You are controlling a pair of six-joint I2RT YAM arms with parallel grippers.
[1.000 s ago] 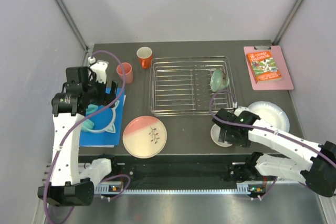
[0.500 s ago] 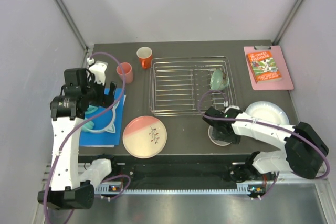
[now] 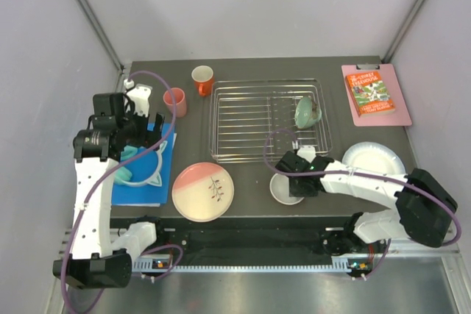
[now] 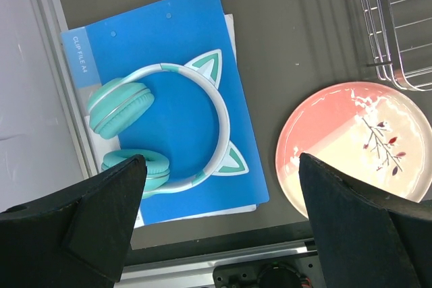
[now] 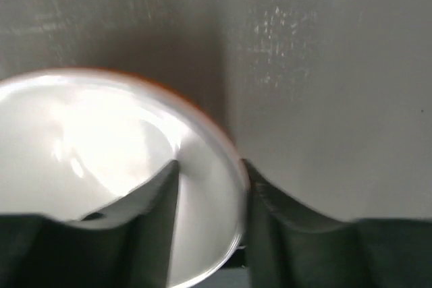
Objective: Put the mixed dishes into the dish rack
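The orange bowl (image 3: 285,189) with its white inside (image 5: 101,166) sits on the table in front of the dish rack (image 3: 243,158). My right gripper (image 3: 293,179) (image 5: 210,166) stands astride the bowl's rim, one finger inside and one against the outside, with the jaws partly closed and a gap still showing at the inner finger. A mint-green bowl (image 3: 307,112) leans in the rack's right end. Also on the table are the pink-and-cream plate (image 3: 204,191) (image 4: 351,146), the pale plate (image 3: 375,161), the pink cup (image 3: 175,101) and the orange cup (image 3: 202,79). My left gripper (image 3: 151,124) (image 4: 221,160) hangs open and empty above the headphones.
Teal cat-ear headphones (image 3: 136,163) (image 4: 162,126) lie on a blue folder (image 3: 140,190) (image 4: 175,38) at the left. A pink clipboard with a book (image 3: 375,93) lies at the back right. The rack's corner (image 4: 398,25) shows in the left wrist view.
My right gripper has moved left along the front of the rack and narrowed its jaws. The orange bowl has slid left with it. The left arm has barely shifted.
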